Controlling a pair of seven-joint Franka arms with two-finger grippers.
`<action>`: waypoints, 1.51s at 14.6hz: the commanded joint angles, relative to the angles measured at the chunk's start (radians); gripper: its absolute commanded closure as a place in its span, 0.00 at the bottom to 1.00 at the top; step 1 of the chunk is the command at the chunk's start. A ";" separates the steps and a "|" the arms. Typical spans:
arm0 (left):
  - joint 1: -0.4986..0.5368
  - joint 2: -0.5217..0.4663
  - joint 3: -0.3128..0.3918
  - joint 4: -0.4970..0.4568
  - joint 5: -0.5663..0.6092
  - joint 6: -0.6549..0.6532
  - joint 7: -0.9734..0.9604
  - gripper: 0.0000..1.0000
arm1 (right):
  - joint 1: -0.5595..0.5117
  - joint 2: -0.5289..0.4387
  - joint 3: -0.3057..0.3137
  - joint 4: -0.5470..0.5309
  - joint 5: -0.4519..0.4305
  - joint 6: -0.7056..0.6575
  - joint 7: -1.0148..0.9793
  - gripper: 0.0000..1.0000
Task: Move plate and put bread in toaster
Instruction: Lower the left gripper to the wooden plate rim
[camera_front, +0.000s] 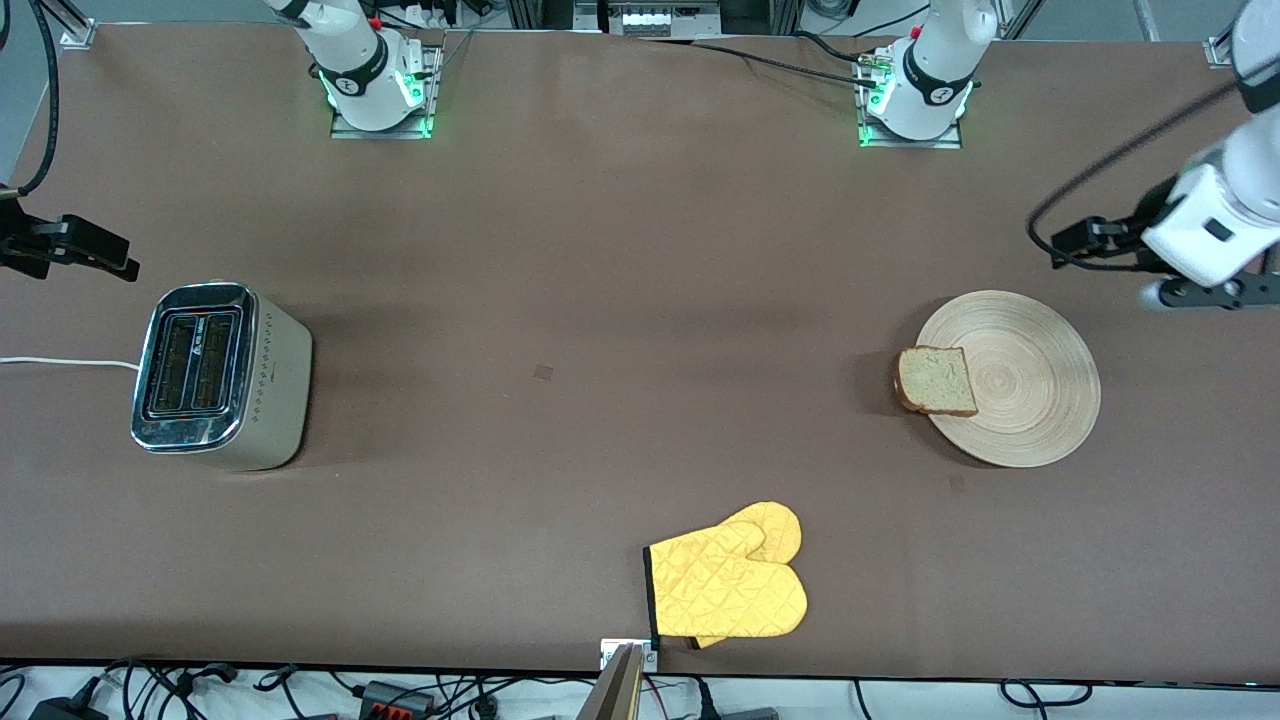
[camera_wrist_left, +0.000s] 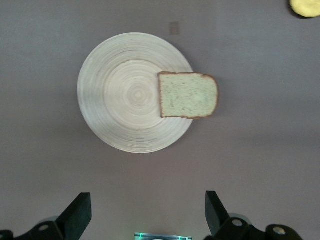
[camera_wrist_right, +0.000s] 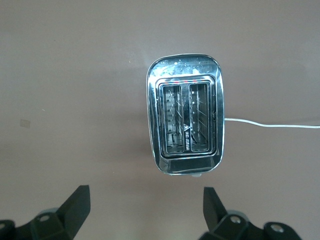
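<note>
While the bread lies half on the plate, we see its darker crust hanging over the plate's rim on the side toward the right arm's end of the table; the slice rests flat, with about half of it on the wood and the rest over the bare table; in the left wrist view the same slice overlaps the rim of the plate in the middle of the frame. We find the plate at the middle right of the front view, toward the left arm's end of the table; the toaster stands at the middle left of that view, well apart from plate and bread, its chrome top up and both slots showing no bread in the right wrist view; its white cord runs off toward the frame's left edge. A yellow oven mitt lies low in the front view near its middle, nearer to the camera than plate and toaster. We see the left gripper spread wide and holding nothing, hanging above the table just beside the plate at the right edge of the front view; the right gripper is likewise spread and holds nothing, hanging above the table beside the toaster.
</note>
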 joint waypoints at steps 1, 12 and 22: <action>0.092 0.073 0.001 0.057 -0.019 -0.034 0.112 0.00 | -0.003 -0.001 0.003 0.010 0.001 -0.015 -0.014 0.00; 0.561 0.398 0.001 0.053 -0.380 0.062 0.610 0.00 | -0.006 -0.001 0.003 0.010 0.004 -0.015 -0.015 0.00; 0.697 0.705 0.001 0.052 -0.775 0.190 1.023 0.01 | -0.006 -0.001 0.003 0.010 0.004 -0.015 -0.015 0.00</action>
